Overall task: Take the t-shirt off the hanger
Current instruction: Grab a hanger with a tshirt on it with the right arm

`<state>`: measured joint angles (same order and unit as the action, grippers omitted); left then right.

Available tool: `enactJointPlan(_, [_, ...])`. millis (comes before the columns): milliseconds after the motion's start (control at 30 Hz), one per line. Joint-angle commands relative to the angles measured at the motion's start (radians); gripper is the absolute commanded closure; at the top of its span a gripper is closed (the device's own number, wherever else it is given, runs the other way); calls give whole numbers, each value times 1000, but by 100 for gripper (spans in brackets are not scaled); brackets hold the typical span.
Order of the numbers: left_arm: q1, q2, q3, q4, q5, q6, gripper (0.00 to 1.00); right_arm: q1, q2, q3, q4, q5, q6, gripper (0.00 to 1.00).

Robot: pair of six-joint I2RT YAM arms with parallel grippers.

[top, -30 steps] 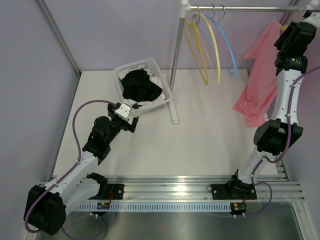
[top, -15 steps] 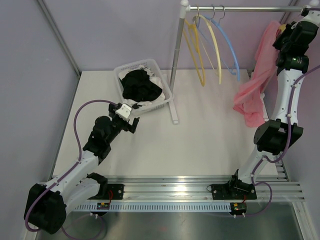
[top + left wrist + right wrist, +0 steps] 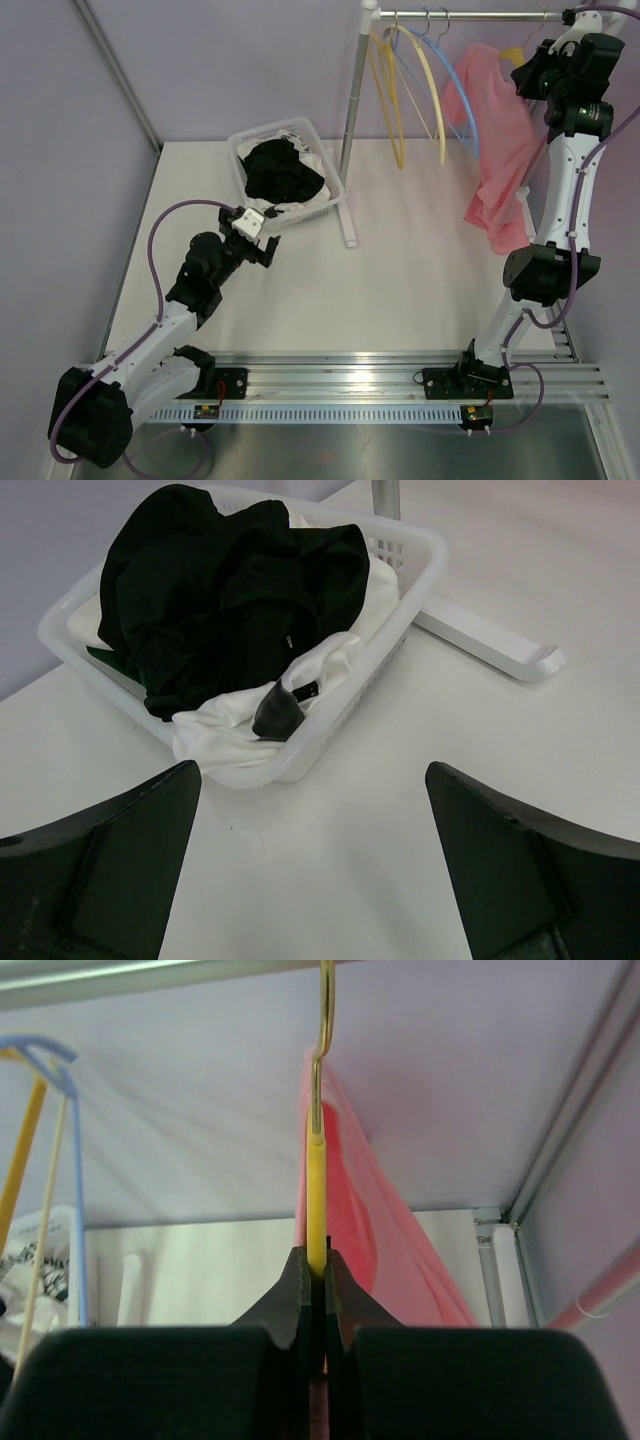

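A pink t-shirt [image 3: 495, 150] hangs on a yellow hanger [image 3: 316, 1195] whose hook sits over the rail [image 3: 470, 16] at the top right. My right gripper [image 3: 317, 1265] is shut on the yellow hanger just below its hook, with the pink t-shirt [image 3: 365, 1230] draped behind it; it shows high up in the top view [image 3: 548, 72]. My left gripper [image 3: 315, 870] is open and empty, low over the table in front of the white basket [image 3: 400, 600]; it shows in the top view [image 3: 252, 232].
The white basket [image 3: 330, 190] holds black and white clothes [image 3: 283, 170]. Two yellow hangers [image 3: 395, 100] and a blue hanger [image 3: 455, 95] hang empty on the rail. The rack's post [image 3: 355, 120] and foot [image 3: 490, 645] stand right of the basket.
My right gripper has moved left along the rail with the hanger, swinging the pink t-shirt leftward towards the blue hanger. The left arm has not moved.
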<state>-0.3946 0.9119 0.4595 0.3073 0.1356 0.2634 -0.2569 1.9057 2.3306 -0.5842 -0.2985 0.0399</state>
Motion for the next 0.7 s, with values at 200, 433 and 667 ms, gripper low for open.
enactJointPlan(200, [-1,2,19,44,32,16,1,22,-62,44,-72,-163,-83,90])
enactJointPlan(433, [0,7,25,36,44,19,1,22,-69,10,1,-131,-54,63])
enactJointPlan(667, [0,5,24,29,56,19,1,22,-74,-33,138,-85,17,66])
